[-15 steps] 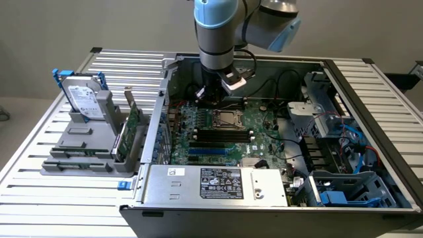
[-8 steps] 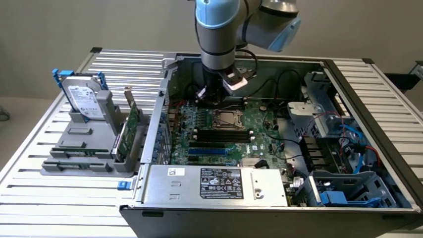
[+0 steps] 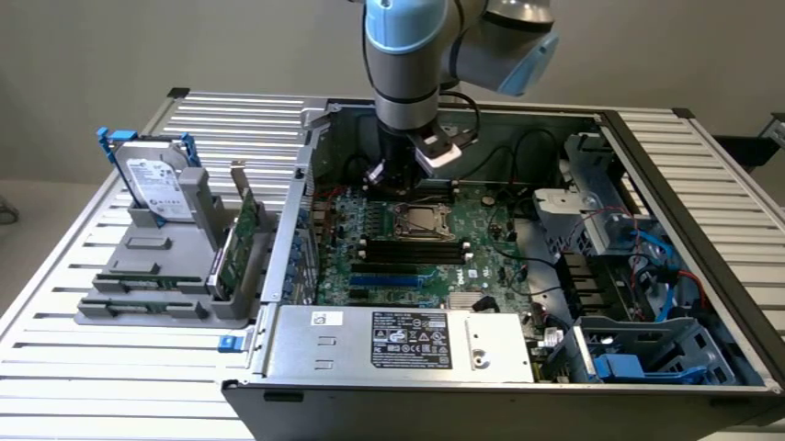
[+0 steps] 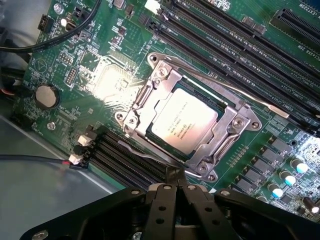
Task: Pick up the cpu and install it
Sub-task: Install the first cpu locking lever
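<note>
- The cpu lay seated in the socket, at the centre of the exterior view.
- The pincer was fully closed, empty, poised just beside the socket.
- Placement appeared done; whether the socket was latched could not be told.

A table holds an open computer box. A rack sits on the table just beside the box, on the exterior view's left. A hard drive stands upright in the rack. A card stands upright in it too, nearer the box. Inside the box, the main board lies flat on the bottom. The cpu lies in the socket on the board, with long slots on two sides of the socket. The gripper hangs over the board, just beside the socket. A power box sits at the near edge of the computer box, with a drive cage beside it on the exterior view's right.
</note>
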`<state>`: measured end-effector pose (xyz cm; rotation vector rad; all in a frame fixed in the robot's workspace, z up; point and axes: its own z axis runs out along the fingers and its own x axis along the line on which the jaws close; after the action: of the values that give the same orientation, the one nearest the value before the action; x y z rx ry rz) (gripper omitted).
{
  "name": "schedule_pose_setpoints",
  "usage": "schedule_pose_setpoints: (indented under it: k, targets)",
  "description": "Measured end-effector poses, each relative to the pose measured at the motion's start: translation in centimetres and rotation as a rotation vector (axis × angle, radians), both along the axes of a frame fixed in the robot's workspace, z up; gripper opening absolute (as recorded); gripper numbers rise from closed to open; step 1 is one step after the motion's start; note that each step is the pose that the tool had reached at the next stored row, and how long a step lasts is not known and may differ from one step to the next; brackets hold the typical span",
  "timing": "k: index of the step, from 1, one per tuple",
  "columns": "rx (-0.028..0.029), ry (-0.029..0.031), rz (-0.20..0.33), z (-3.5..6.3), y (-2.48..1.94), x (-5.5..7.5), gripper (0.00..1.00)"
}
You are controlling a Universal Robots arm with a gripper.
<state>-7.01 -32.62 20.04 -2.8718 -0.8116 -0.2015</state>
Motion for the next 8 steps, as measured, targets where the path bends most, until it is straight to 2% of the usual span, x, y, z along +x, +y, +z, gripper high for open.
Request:
schedule_pose_setpoints:
  k: [8]
  targets:
    - [-0.0033, -0.0001, 0.000, -0.07, 0.08, 0.11, 0.11]
